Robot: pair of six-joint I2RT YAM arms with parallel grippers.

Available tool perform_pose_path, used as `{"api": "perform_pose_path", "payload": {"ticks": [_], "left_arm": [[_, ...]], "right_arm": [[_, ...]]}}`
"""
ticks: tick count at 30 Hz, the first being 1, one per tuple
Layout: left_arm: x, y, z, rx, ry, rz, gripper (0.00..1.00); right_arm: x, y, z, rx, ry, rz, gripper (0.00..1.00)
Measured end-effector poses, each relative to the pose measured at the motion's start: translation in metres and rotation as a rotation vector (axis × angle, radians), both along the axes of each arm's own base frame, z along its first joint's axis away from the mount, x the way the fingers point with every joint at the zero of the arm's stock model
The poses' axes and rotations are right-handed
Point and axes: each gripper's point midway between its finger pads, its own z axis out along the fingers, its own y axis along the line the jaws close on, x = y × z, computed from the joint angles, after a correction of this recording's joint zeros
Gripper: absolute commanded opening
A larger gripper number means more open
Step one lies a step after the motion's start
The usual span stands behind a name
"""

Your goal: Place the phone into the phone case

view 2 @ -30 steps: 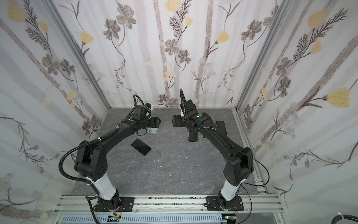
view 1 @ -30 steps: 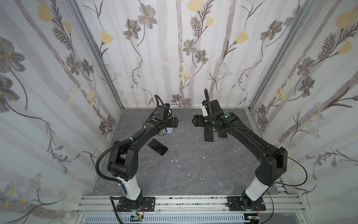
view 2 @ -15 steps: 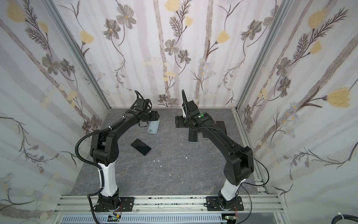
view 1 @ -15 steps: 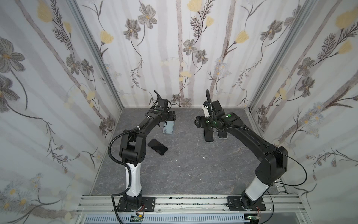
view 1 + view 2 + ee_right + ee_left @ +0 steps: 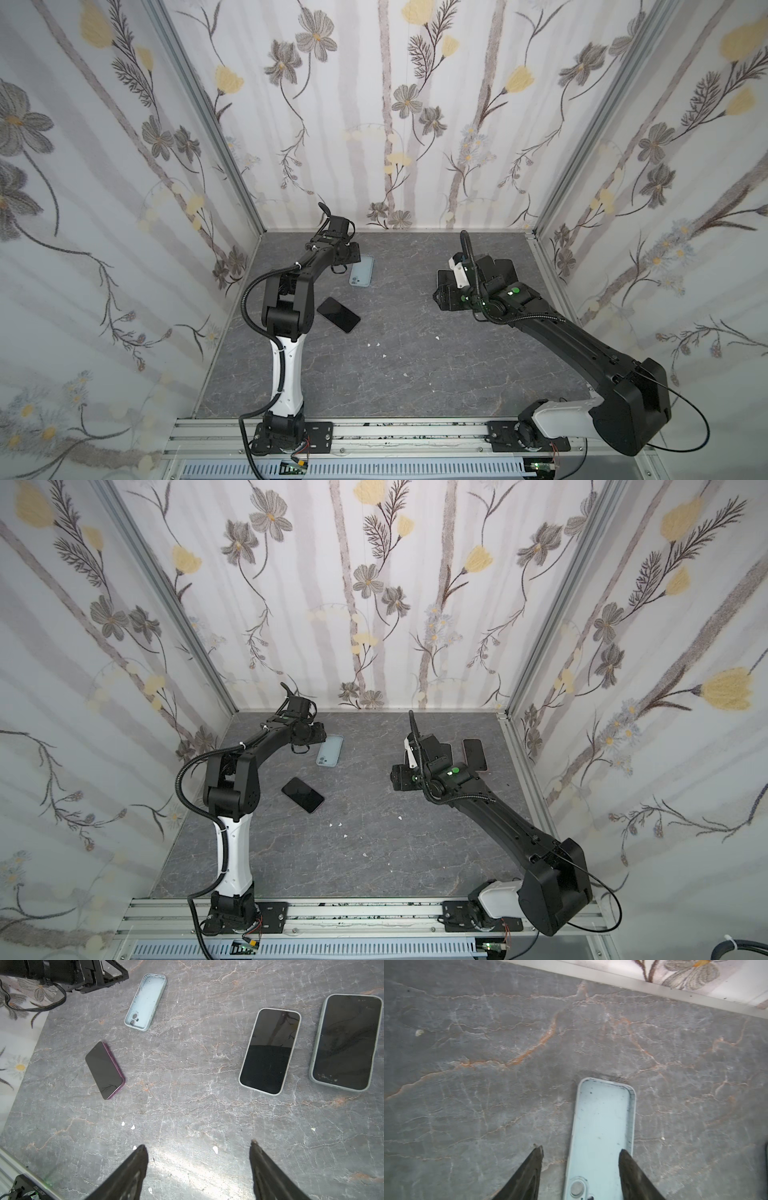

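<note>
The grey, rust-veined marbled tabletop (image 5: 415, 365) carries everything. The right gripper (image 5: 197, 1145) hangs high over the table, jaws spread and empty, probably parked clear so its camera takes in the whole layout. The left gripper (image 5: 581, 1150) sits low near the back wall, jaws parted with nothing between them. One finger overlies the case and the other the bare table beside it, which reads as lining up to steady or shift the case. Two large black-screened phones in pale cases (image 5: 270, 1051) lie side by side on the right, seemingly finished or spare. The black phone with a purple rim (image 5: 104, 1070), the task's thing, lies face up and uncased. It is near but apart from the empty pale blue phone case (image 5: 146, 1001), which lies open side up to receive it.
</note>
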Motion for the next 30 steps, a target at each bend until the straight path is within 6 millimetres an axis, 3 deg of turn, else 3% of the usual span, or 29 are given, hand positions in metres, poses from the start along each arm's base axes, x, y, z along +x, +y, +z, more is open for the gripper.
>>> {"api": "perform_pose_path", "payload": {"ticks": [6,12,17,21,28,30], "left_arm": [[-0.001,-0.025,-0.014,-0.014,0.02,-0.081,0.51],[-0.007,-0.057,-0.029,-0.018,0.041,-0.156,0.52],[-0.004,-0.065,-0.043,-0.008,0.054,-0.179,0.54],[-0.007,-0.076,-0.049,-0.002,0.06,-0.212,0.42],[-0.012,-0.096,-0.053,0.039,0.044,-0.282,0.14],[-0.015,-0.101,-0.055,0.054,0.042,-0.304,0.12]], "right_arm": [[0.011,0.002,-0.005,-0.011,-0.003,-0.015,0.72],[0.031,0.023,0.003,0.008,-0.005,0.009,0.71],[0.031,0.038,0.012,0.028,-0.014,0.043,0.71],[0.027,0.034,0.006,0.014,0.004,0.04,0.7],[0.019,0.024,0.009,-0.006,0.001,0.024,0.69],[0.019,0.023,0.013,-0.006,-0.01,0.02,0.69]]}}
